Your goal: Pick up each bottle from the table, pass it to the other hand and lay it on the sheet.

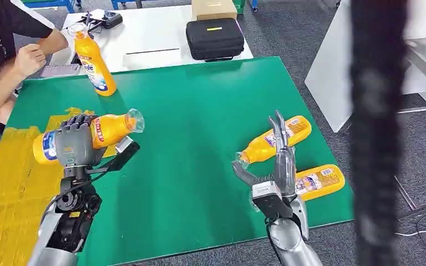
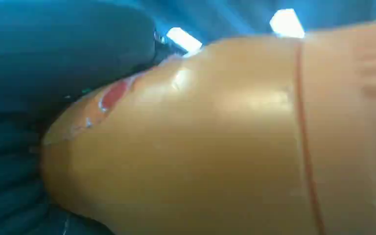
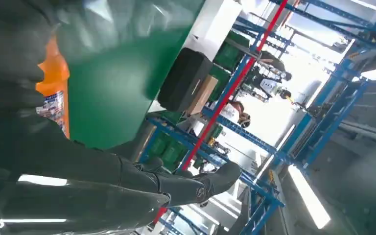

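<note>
Near the left edge of the green bench [image 1: 199,166], gripped bottle [image 1: 97,133] in left hand [image 1: 76,145], long axis level, cap rightward, just beside yellow sheet [image 1: 11,183]; right hand [image 1: 274,169] with fingers [image 1: 280,133] spread, empty, nearer two lying bottles [image 1: 277,138].

Orange bottle [image 1: 97,133] in left robot hand [image 1: 76,145] above green table [image 1: 199,111], right robot hand [image 1: 274,166] empty.
</note>
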`<state>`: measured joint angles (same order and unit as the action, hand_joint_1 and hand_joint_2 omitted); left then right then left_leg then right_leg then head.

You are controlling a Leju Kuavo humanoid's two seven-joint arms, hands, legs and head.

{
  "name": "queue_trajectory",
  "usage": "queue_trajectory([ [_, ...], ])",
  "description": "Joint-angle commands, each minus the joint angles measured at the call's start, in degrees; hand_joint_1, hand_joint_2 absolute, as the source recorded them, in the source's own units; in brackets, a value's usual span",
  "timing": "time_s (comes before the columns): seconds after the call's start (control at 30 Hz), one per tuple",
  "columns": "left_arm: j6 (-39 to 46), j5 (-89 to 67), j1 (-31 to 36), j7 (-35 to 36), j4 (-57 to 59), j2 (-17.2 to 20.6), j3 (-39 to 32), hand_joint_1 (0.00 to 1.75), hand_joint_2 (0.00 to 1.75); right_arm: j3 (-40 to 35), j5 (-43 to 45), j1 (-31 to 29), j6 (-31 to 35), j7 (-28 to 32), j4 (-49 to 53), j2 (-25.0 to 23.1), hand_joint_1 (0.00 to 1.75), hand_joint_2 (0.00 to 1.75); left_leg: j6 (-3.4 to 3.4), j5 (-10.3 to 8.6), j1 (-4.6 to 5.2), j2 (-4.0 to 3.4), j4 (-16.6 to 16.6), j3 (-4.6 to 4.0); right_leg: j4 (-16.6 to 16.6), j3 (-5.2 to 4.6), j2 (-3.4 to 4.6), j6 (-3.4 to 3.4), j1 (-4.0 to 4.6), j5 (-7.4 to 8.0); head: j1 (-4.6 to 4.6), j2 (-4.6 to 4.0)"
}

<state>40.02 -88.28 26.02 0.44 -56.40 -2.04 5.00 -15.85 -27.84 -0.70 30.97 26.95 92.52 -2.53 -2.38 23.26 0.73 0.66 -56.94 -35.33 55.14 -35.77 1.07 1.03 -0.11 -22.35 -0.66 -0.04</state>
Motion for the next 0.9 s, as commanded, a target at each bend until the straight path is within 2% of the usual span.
queue_trajectory([
  [0.03, -0.02, 4.75, 9.92, -3.03, 30.04, 6.45, -4.98, 1.75, 1.75, 0.18, 0.72, -0.21, 0.65, 0.35, -1.65, 1.82, 0.00, 1.75, 0.23, 0.15, -0.03, -0.23, 0.06, 0.47, -0.02, 0.40, 0.06, -0.04, 0.03, -0.11, -0.02, 0.00],
  [0.17, -0.02, 5.27, 9.72, -3.21, 31.72, 6.67, -5.98, 1.75, 1.75, 0.19, 0.71, 0.18, 0.86, 0.36, -1.46, 1.80, 0.00, 1.75, 0.10, 0.04, -0.03, -0.16, 0.03, 0.20, -0.01, 0.14, 0.01, -0.02, 0.03, -0.05, -0.02, 0.00],
  [0.2, -0.02, 5.97, 9.44, -4.03, 31.72, 6.98, -6.50, 1.75, 1.75, 0.20, 0.71, 0.32, 0.95, 0.36, -1.46, 1.77, 0.00, 1.75, 0.19, 0.19, -0.06, -0.15, -0.02, 0.43, 0.04, 0.38, -0.06, -0.02, 0.06, -0.20, 0.00, 0.00],
  [0.33, -0.02, 5.21, 7.27, -6.27, 31.54, 9.31, -8.52, 1.75, 1.75, 0.21, 0.76, 0.41, 1.31, 0.44, -2.28, 1.67, 0.00, 1.75, 0.08, 0.04, -0.02, -0.14, 0.05, 0.17, -0.02, 0.14, 0.06, 0.00, 0.01, -0.06, 0.00, 0.00],
  [0.4, -0.02, 6.11, 6.63, -8.17, 30.85, 9.44, -10.50, 1.75, 1.75, 0.34, 0.76, 0.37, 1.58, 0.44, -2.68, 1.54, 0.00, 1.75, 0.20, 0.22, -0.07, -0.32, -0.01, 0.47, 0.02, 0.41, 0.15, -0.01, 0.06, -0.19, 0.02, 0.00],
  [0.47, -0.02, 5.26, 5.63, -8.66, 29.11, 9.36, -11.70, 1.75, 1.75, 0.40, 0.90, 0.33, 1.66, 0.43, -3.08, 1.47, 0.00, 1.75, 0.11, 0.06, -0.02, -0.17, 0.05, 0.14, -0.01, 0.13, 0.07, -0.01, 0.01, -0.07, 0.02, 0.00],
  [0.5, -0.02, 5.26, 5.63, -8.66, 29.11, 9.36, -11.70, 1.75, 1.75, 0.40, 0.90, 0.33, 1.66, 0.43, -3.08, 1.47, 0.00, 1.75, 0.21, 0.18, -0.06, -0.27, 0.01, 0.37, 0.02, 0.33, 0.10, -0.03, 0.05, -0.16, 0.00, 0.00],
  [0.63, -0.02, 4.96, 5.17, -8.88, 28.27, 9.14, -12.04, 1.75, 1.75, 0.38, 0.93, 0.25, 1.66, 0.43, -3.41, 1.42, 0.00, 1.75, 0.16, 0.11, -0.04, -0.09, 0.02, 0.24, 0.01, 0.22, -0.03, -0.02, 0.03, -0.14, 0.00, 0.00],
  [0.73, -0.02, 0.01, -1.34, -14.56, 12.59, 8.07, -13.83, 1.75, 1.75, -0.08, 1.39, -0.35, 1.13, 0.69, -4.70, 1.50, 0.00, 1.75, 0.15, 0.13, -0.04, -0.17, 0.03, 0.25, -0.01, 0.23, 0.03, -0.01, 0.03, -0.13, 0.00, 0.00],
  [0.83, -0.02, -1.72, -6.08, -10.20, 2.35, 10.60, -5.93, 1.75, 1.75, -0.35, 1.80, -1.21, 0.86, 0.99, -5.99, 1.56, 0.00, 1.75, 0.20, 0.25, -0.08, -0.32, -0.01, 0.40, 0.00, 0.35, 0.14, 0.00, 0.07, -0.20, -0.02, 0.00],
  [0.87, -0.02, -1.72, -6.80, -9.80, 0.44, 10.16, -5.55, 1.75, 1.75, -0.29, 1.79, -1.28, 0.97, 0.99, -6.07, 1.46, 0.00, 1.75, 0.14, 0.15, -0.05, -0.26, 0.00, 0.20, 0.01, 0.16, 0.10, 0.00, 0.04, -0.13, 0.00, 0.00],
  [0.9, -0.02, -1.72, -6.80, -9.80, 0.44, 10.16, -5.55, 1.75, 1.75, -0.29, 1.79, -1.28, 0.97, 0.99, -6.07, 1.46, 0.00, 1.75, 0.22, 0.30, -0.07, -0.30, -0.07, 0.41, 0.07, 0.36, 0.09, 0.00, 0.06, -0.26, 0.00, 0.00],
])
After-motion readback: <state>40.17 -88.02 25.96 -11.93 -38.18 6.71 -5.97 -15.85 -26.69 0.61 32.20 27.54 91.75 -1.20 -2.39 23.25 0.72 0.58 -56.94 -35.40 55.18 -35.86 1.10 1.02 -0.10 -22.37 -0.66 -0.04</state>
